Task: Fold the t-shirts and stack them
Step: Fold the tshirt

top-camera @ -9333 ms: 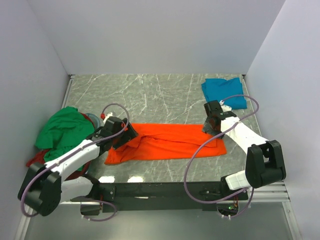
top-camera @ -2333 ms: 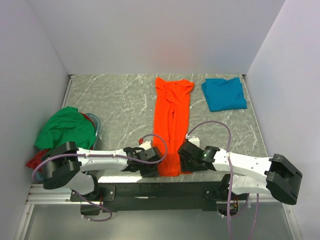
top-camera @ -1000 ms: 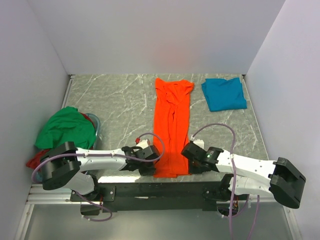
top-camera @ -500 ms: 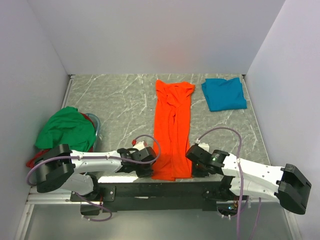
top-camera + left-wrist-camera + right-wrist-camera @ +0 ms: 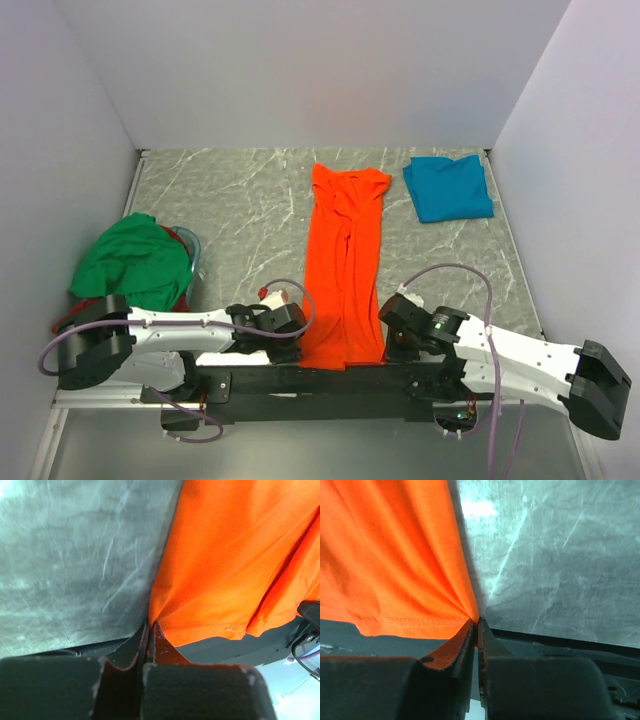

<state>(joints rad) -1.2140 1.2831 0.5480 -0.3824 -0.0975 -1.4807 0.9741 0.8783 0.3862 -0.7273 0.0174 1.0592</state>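
Observation:
The orange t-shirt [image 5: 345, 260] lies as a long narrow strip from the back of the table to its near edge, hem at the front. My left gripper [image 5: 297, 340] is shut on the hem's left corner [image 5: 156, 625]. My right gripper [image 5: 390, 340] is shut on the hem's right corner [image 5: 472, 616]. A folded teal t-shirt [image 5: 448, 187] lies at the back right. A crumpled green t-shirt [image 5: 130, 262] lies at the left edge, on top of a dark red one [image 5: 70, 318] that shows only at its fringe.
The hem hangs at the table's near edge [image 5: 250, 358], over the black base rail [image 5: 320, 382]. White walls close in the back and both sides. Bare marble [image 5: 235, 215] lies between the orange strip and the green heap.
Both grippers have pulled the orange t-shirt's hem toward the near edge, dragging the whole strip a little forward. The right gripper has closed tighter on its corner.

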